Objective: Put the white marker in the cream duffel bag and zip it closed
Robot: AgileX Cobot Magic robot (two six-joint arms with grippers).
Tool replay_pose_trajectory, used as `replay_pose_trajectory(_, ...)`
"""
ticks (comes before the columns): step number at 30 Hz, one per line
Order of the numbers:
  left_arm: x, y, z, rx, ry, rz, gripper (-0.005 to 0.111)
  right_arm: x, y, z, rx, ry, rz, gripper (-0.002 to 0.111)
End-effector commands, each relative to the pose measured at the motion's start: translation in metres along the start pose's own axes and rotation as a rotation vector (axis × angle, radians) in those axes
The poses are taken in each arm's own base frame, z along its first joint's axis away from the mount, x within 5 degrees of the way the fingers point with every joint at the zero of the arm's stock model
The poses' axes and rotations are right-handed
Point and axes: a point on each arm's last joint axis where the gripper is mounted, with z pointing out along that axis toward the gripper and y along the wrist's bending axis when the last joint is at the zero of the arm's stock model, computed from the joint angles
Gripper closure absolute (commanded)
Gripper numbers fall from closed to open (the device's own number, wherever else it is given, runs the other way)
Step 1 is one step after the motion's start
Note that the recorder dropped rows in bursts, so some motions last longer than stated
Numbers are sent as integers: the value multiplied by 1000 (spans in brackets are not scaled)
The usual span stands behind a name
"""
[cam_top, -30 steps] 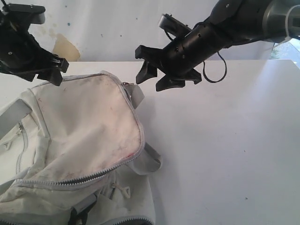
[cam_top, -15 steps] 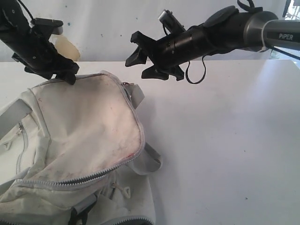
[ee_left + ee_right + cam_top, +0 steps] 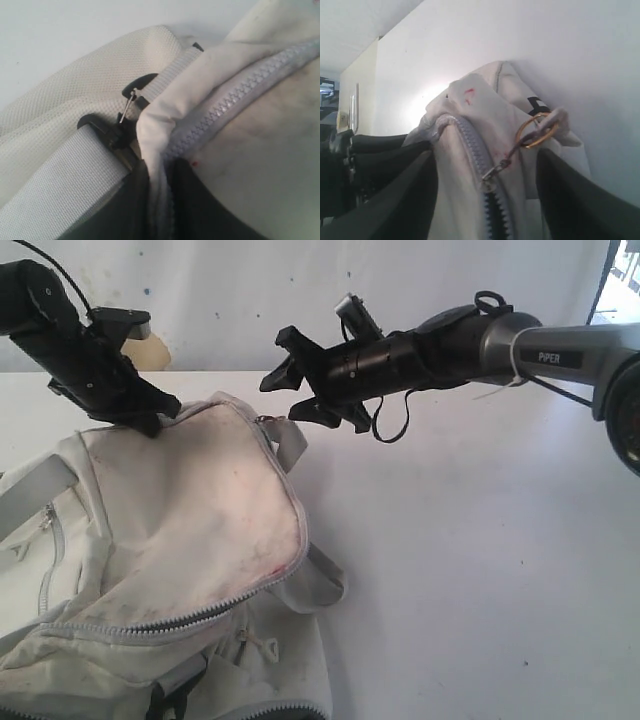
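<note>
Your left gripper (image 3: 160, 205) is clenched on the rim of the cream duffel bag (image 3: 190, 510), pinching a fold of fabric just beside the grey zipper track (image 3: 235, 95). By my reading it anchors that far corner so the cloth is taut when the slider is drawn. Your right gripper (image 3: 484, 157) is spread wide and grasps nothing. Its jaws stand either side of the zipper pull (image 3: 495, 170) and its gold ring (image 3: 536, 131) without touching them, which looks like a line-up for closing on the pull. The white marker shows in none of the views, so you cannot tell from here whether it lies inside the bag; confirm that before you zip

Around the work, a grey webbing strap (image 3: 322, 585) loops out from under the bag onto the white table (image 3: 480, 560), and a black buckle (image 3: 112, 135) sits just beside the left gripper's pinch. The short strap tab (image 3: 292, 445) right by the pull is the likely nuisance, because your jaws could catch it instead of the ring
</note>
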Motion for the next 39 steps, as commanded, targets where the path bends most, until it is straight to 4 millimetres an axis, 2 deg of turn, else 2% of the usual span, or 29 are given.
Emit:
replay_pose_trajectory(1,-2,0,0,-1,-18,0,107,3,1,10,-9,-21,12,54)
replay_pose_trajectory(4,-2,0,0,-1,-18,0,107,7,3,15,-34,-11,46,57)
replay_pose_trajectory(8,-2,0,0,-4,-17,3,107,10,5,19,-51,-14,72,67)
replay_pose_trajectory(15,-1,-1,-1,6,-6,-1,107,8,-15,32,-26,-70,156,68)
replay_pose_trajectory(18,-1,-1,-1,16,-7,-10,107,9,-15,35,-54,-77,208,68)
replay_pose_trajectory(22,-1,-3,-1,29,-2,-20,107,19,-13,46,-51,-55,209,68)
replay_pose_trajectory(28,1,-3,-1,34,18,-17,107,26,-23,54,-41,-26,224,68)
replay_pose_trajectory(32,2,-3,-1,37,30,-15,107,25,-25,55,-27,-45,226,81)
replay_pose_trajectory(36,5,0,-2,37,59,-21,107,23,-26,54,-25,-49,227,105)
replay_pose_trajectory(37,6,2,-3,33,68,-34,107,23,-27,53,-25,-51,226,108)
replay_pose_trajectory(39,8,9,-4,26,76,-63,107,23,-27,53,-25,-51,220,108)
